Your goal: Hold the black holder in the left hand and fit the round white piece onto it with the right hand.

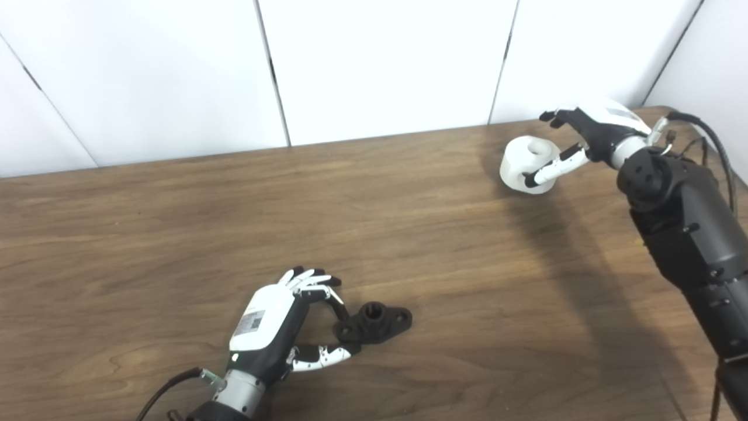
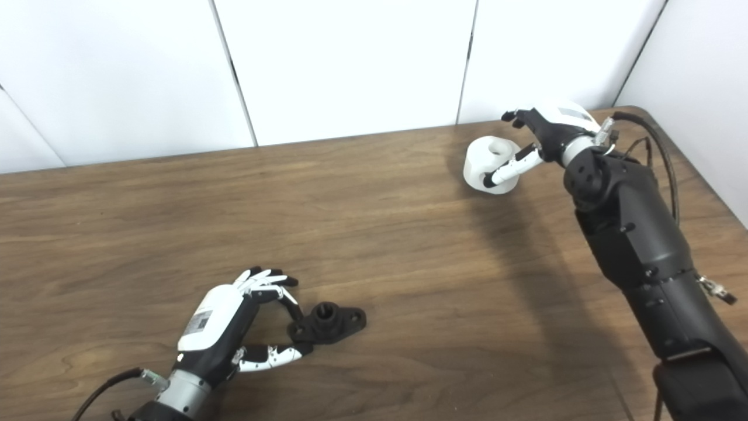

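progress: early, pick-up phase on both sides; nothing is fitted and the two parts sit well apart on the table point(image 1: 175, 234).
black holder point(image 1: 374, 322): lies flat on the wood, near front, left of centre. Central boss faces up, a mounting ear on each side.
left hand point(image 1: 280, 327): at the holder's left end, thumb low along the near edge, fingers point(image 1: 312, 283) curled over the far side. Fingertips look to be touching or just beside the left ear. Holder is not lifted; the fingers have already closed and are now still. Whether it is actually clamped: cannot tell.
round white piece point(image 1: 526, 164): far right of the table, near the back wall, resting on the surface, centre hole up.
right hand point(image 1: 578, 140): around the piece, thumb across its near side, fingers held open, clear of the far rim. Contact on the far side is not made yet, so there is no grip.
left to do: secure and raise the holder, lift the white piece, carry it across, seat the hole on the boss.
view diff, right eye: shows more of the table's right edge and the right forearm, and the thumb line across the white piece point(image 2: 491, 165) reads cleaner.
view diff, left eye: slightly closer on the left hand; neither view resolves the fingertip contact there.
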Motion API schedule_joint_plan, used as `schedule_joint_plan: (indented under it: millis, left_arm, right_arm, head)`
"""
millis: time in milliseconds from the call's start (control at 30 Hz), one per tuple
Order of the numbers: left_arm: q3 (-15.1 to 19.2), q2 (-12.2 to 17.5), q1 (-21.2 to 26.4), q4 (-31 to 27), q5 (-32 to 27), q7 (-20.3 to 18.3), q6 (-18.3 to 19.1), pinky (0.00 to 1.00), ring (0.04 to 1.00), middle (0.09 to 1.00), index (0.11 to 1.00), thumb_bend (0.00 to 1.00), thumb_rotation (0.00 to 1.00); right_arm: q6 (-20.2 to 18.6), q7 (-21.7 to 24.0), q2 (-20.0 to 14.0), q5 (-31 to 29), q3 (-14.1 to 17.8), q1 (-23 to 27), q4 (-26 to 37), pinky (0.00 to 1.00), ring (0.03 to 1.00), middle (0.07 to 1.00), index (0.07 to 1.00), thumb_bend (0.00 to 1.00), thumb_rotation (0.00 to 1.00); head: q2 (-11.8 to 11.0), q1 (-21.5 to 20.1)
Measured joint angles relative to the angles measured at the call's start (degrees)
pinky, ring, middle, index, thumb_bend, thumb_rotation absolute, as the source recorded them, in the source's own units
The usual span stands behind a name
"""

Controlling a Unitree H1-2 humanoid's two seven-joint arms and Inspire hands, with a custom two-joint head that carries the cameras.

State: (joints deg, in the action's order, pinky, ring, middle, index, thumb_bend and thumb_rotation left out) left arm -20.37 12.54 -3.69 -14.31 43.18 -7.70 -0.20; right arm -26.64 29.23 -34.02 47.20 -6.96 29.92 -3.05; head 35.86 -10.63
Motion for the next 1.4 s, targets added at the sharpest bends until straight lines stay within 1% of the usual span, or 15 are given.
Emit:
schedule_joint_plan:
  millis: [200,300,367,400,467,500,667,1067,1400]
  left_arm:
    - [0.0,-0.01,-0.02,-0.01,0.02,0.03,0.01,0.97,0.887,0.804,0.484,0.52,0.06]
    - [0.0,-0.01,-0.02,0.0,0.07,0.1,-0.02,0.97,0.885,0.802,0.484,0.52,0.06]
    - [0.01,-0.01,-0.03,0.0,0.08,0.13,-0.04,0.97,0.889,0.806,0.484,0.52,0.06]
    - [0.02,-0.01,-0.04,0.0,0.08,0.13,-0.04,0.98,0.89,0.807,0.484,0.52,0.06]
    - [0.06,-0.01,-0.08,0.0,0.07,0.14,-0.04,0.97,0.891,0.809,0.484,0.52,0.06]
    - [0.09,-0.01,-0.1,0.0,0.07,0.16,-0.05,0.97,0.891,0.81,0.484,0.52,0.06]
    - [0.24,0.0,-0.19,0.03,0.05,0.38,-0.27,0.97,0.888,0.811,0.484,0.52,0.06]
    - [0.41,0.25,-0.46,0.05,-0.18,0.56,-0.6,0.97,0.89,0.819,0.484,0.52,0.06]
    - [0.41,0.26,-0.46,0.04,-0.17,0.4,-0.51,0.97,0.894,0.822,0.484,0.52,0.06]
  right_arm:
    - [0.0,-1.36,0.25,0.0,-0.99,1.28,-2.66,0.92,0.972,0.861,0.862,1.0,0.41]
    - [0.02,-2.72,0.38,-0.01,-1.14,1.64,-3.72,0.91,0.981,0.874,0.837,1.0,0.4]
    - [0.09,-3.86,0.39,-0.01,-1.47,1.63,-3.78,0.91,0.995,0.925,0.79,1.0,0.4]
    - [0.11,-4.49,0.4,0.0,-1.66,1.62,-3.8,0.91,0.998,0.935,0.782,1.0,0.4]
    - [0.07,-5.13,0.41,0.01,-1.81,1.63,-3.81,0.95,1.0,0.987,0.765,1.0,0.4]
    - [0.04,-5.29,0.47,0.0,-1.82,1.64,-3.81,0.96,1.0,0.993,0.763,1.0,0.39]
    - [0.02,-6.52,1.35,0.12,-1.83,1.6,-3.8,1.0,1.0,1.0,0.774,1.0,0.37]
    - [0.01,-7.33,2.02,1.77,-1.87,1.58,-3.81,1.0,1.0,1.0,0.773,1.0,0.37]
    - [0.02,-7.49,2.17,1.86,-2.52,1.54,-4.92,1.0,1.0,1.0,0.777,1.0,0.39]
  head:
    - [0.09,0.18]
    - [0.09,0.35]
    - [-0.09,0.35]
    - [-0.09,0.35]
    - [-0.26,0.26]
    - [-0.26,0.26]
    - [-0.61,0.09]
    - [-0.53,-0.53]
    - [-0.53,-0.53]
